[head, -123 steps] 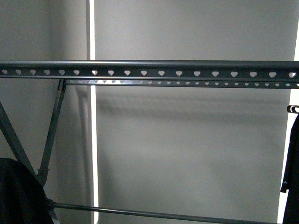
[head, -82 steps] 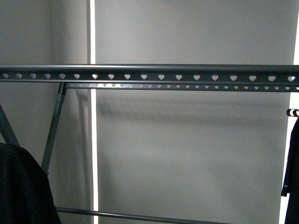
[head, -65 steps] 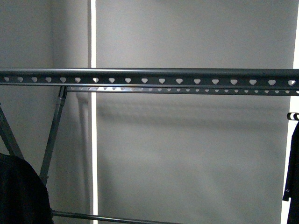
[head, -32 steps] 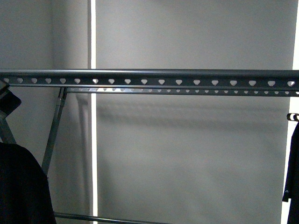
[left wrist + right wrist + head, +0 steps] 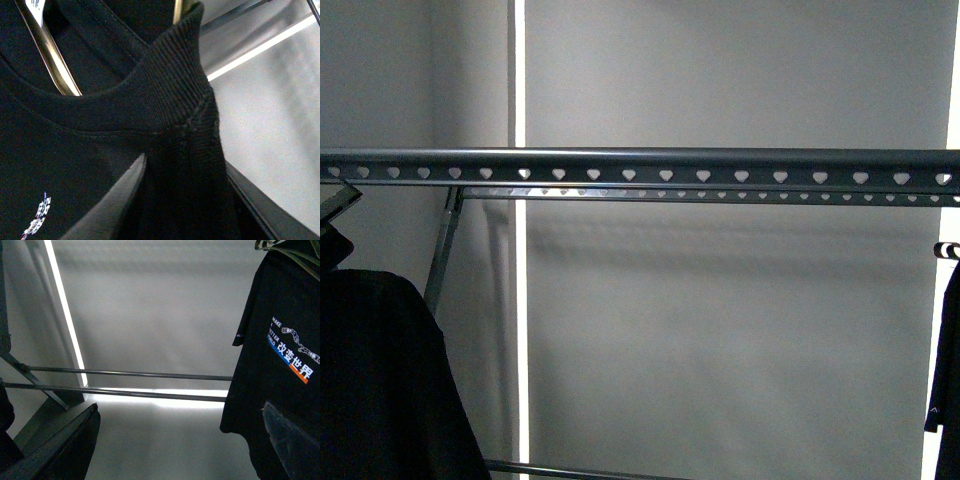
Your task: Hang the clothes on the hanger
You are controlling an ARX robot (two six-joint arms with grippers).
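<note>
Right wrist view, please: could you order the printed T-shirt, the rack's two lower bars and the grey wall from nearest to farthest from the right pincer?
From the right pincer:
1. Printed T-shirt: hangs right beside the pincer and covers the bars' ends.
2. Lower bars: behind the shirt; the two are too close to rank.
3. Grey wall: behind everything.

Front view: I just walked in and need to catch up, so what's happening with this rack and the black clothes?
The left gripper has its fingers closed on the shoulder of a black T-shirt with a metal clothes hanger inside its collar. In the front view it sits at the lower left, below the top rail of the drying rack, not yet hung. The right gripper is open and empty. A second shirt, black with a print, already hangs at the right.
</note>
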